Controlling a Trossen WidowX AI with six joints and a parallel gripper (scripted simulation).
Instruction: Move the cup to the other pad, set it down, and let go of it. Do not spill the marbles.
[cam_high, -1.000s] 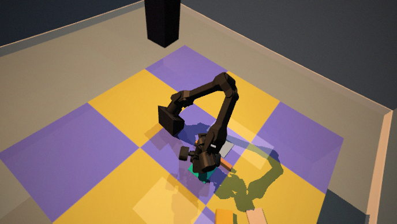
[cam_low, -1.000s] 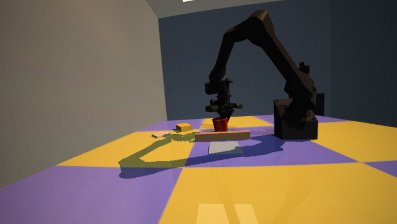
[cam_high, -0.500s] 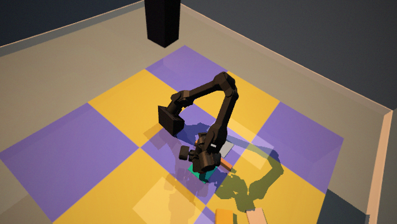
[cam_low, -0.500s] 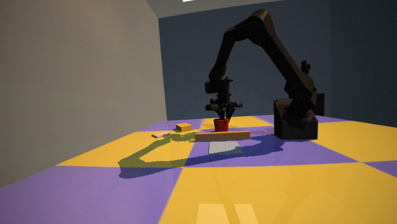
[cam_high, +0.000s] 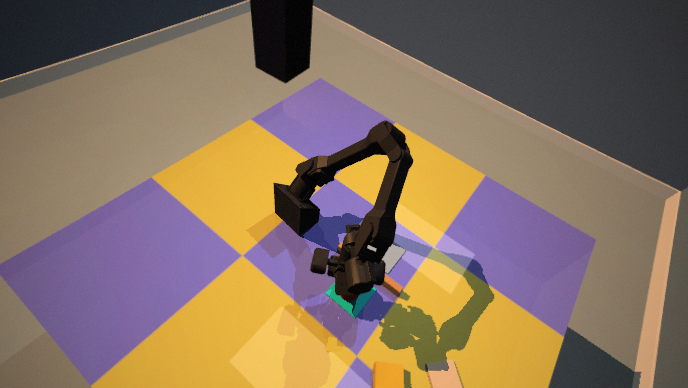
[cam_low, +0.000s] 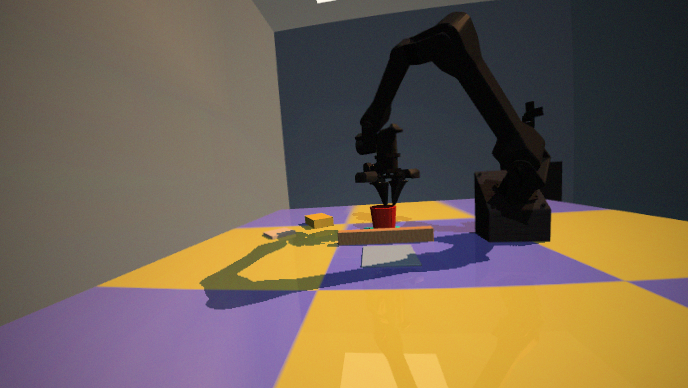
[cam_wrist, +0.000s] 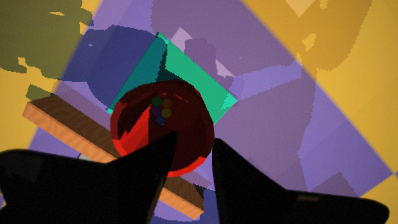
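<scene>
We see the small red cup (cam_low: 383, 216) standing upright on the flat green square pad (cam_wrist: 200, 80), just behind the long wooden bar (cam_low: 385, 235). The little colored marbles (cam_wrist: 162, 109) sit together at the bottom of the cup, so none look spilled.

The robot's dark two-finger gripper (cam_low: 389, 199) hangs right above the cup, with its tips at the cup's near rim. The fingers stand a little apart and hold nothing. One finger (cam_wrist: 150, 165) lies over the rim in the wrist view and the other is just outside the wall (we cannot tell if either one touches it).

So the cup lies straight below the gripper, and its long way points up. We think the safe way out is straight up along that line. A push to the side could tip the cup. The pale grey flat pad (cam_low: 389, 255) lies on the near side of the bar.
</scene>
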